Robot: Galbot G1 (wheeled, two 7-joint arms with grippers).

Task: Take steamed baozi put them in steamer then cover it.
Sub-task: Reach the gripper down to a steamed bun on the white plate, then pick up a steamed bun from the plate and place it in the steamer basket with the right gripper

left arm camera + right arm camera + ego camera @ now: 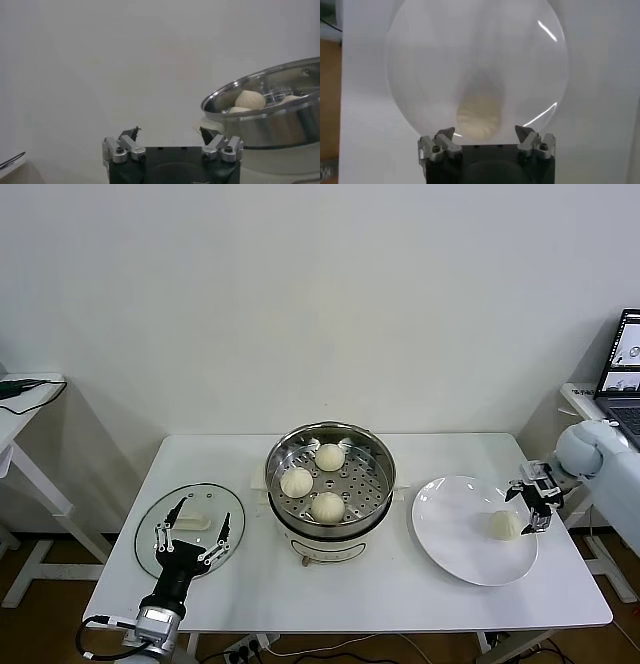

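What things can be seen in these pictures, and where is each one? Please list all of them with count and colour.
Table: one, white, holds everything below.
Steamer: one, shiny steel with a white base, middle of the table, uncovered.
Buns in the steamer: three, cream-white, on the perforated tray.
Plate: one, white, on the table at the robot's right of the steamer.
Bun on the plate: one, cream-white, near the plate's right edge.
Glass lid: one, clear with a white handle, flat on the table at the left of the steamer.
Laptop: one, dark, on a side table at far right.
Left gripper: open, over the lid's near edge.
Right gripper: open, beside the bun on the plate.
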